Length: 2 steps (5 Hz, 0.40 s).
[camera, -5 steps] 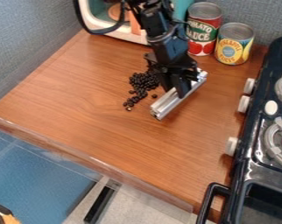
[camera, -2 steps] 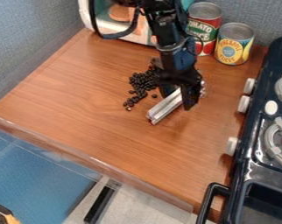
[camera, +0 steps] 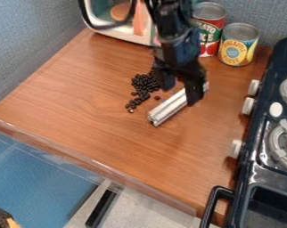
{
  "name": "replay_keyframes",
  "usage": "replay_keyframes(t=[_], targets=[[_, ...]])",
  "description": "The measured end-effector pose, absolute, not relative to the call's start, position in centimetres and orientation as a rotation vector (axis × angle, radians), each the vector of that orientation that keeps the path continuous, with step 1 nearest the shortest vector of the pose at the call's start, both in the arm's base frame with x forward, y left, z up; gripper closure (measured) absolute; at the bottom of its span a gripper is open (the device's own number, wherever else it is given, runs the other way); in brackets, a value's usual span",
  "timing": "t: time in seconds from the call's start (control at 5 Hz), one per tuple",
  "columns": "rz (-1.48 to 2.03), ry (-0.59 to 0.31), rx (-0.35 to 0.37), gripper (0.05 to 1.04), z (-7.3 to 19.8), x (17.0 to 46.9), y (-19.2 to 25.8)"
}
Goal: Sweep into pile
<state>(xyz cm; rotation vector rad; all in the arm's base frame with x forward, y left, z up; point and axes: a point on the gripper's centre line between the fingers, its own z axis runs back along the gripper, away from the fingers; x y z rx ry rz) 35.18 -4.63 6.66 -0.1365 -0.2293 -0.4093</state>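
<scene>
The black gripper (camera: 179,95) is open above the right-centre of the wooden counter, its fingers spread on either side of a silver metal bar. The bar (camera: 167,108) lies slantwise, its near end toward the lower left and its upper right part partly hidden by the gripper. Just left of the gripper is a loose cluster of small black beans (camera: 145,83), with a thin tail of them trailing down to the lower left. One bean (camera: 157,98) lies apart, between the cluster and the bar.
At the back stand a tomato sauce can (camera: 209,39), a pineapple can (camera: 238,44) and a white toy appliance (camera: 104,21). A black stove (camera: 247,133) with white knobs borders the counter (camera: 92,116) on the right. The counter's front edge runs diagonally below.
The gripper has opened from around the bar, dipped toward the viewer and then risen slightly. The bar has shifted a little to the lower left. The bean cluster looks unchanged.
</scene>
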Motion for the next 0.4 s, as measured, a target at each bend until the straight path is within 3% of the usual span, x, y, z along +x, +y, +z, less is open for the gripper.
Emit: replay_keyframes(t=[0.2,0.4], targets=[[-0.452,-0.189,-0.04,0.077,8.91,34.8,-4.49],[-0.451,-0.191,-0.037,0.077,9.05,34.82,-4.48]])
